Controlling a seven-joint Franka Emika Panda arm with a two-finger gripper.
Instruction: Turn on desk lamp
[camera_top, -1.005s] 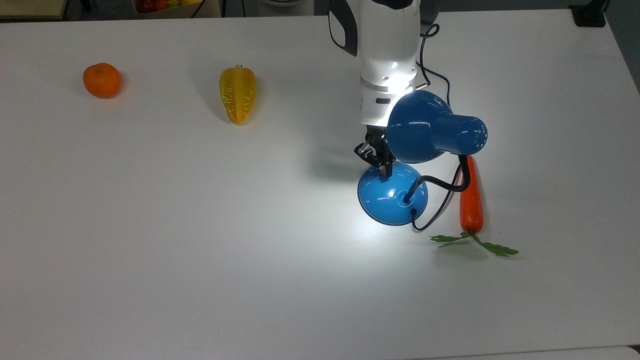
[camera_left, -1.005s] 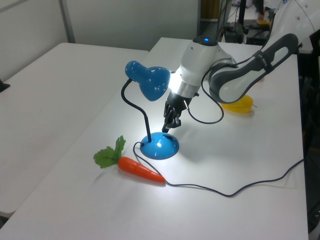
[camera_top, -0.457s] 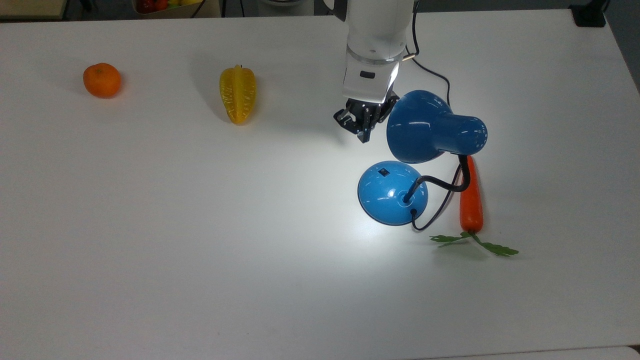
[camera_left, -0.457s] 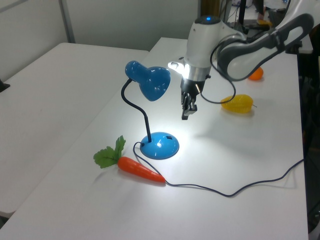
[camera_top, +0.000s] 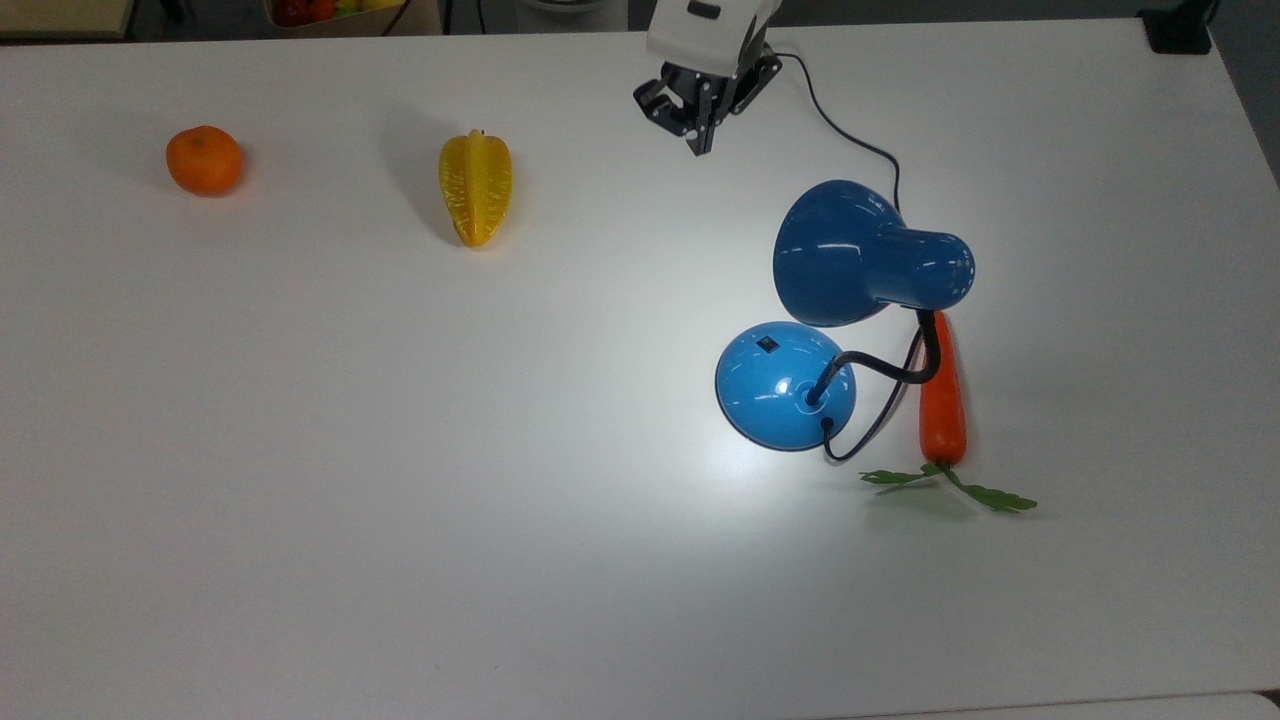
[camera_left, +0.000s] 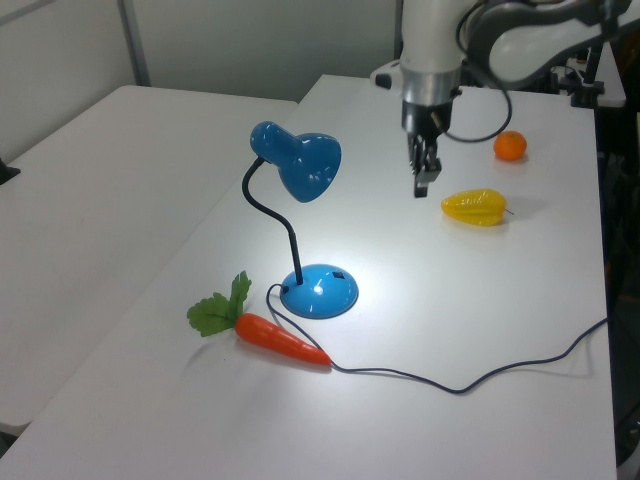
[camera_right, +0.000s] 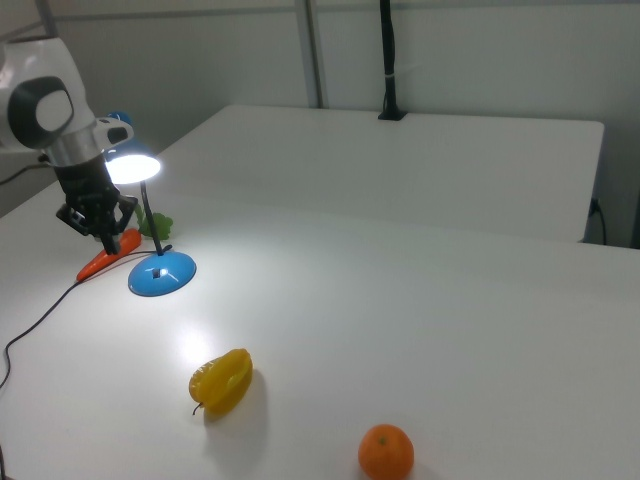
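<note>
The desk lamp stands toward the top view's right, with its glossy blue shade (camera_top: 860, 255) bent over its round blue base (camera_top: 785, 398). A small black switch (camera_top: 767, 346) sits on the base. The lamp is lit, and a bright pool of light lies on the table around the base (camera_left: 320, 292). In the right view the shade's mouth (camera_right: 132, 168) glows. My gripper (camera_top: 697, 140) hangs in the air well clear of the lamp, near the top view's upper edge. Its fingers are shut on nothing. It also shows in the left view (camera_left: 424, 185) and in the right view (camera_right: 108, 245).
An orange carrot (camera_top: 942, 400) with green leaves lies just right of the base in the top view. A yellow starfruit (camera_top: 476, 187) and an orange (camera_top: 204, 160) lie at the top view's left. The lamp's black cord (camera_top: 850, 130) runs across the table behind the shade.
My gripper has lifted off the lamp base's switch and drawn back toward the top view's upper edge. The lamp stays lit and has not moved.
</note>
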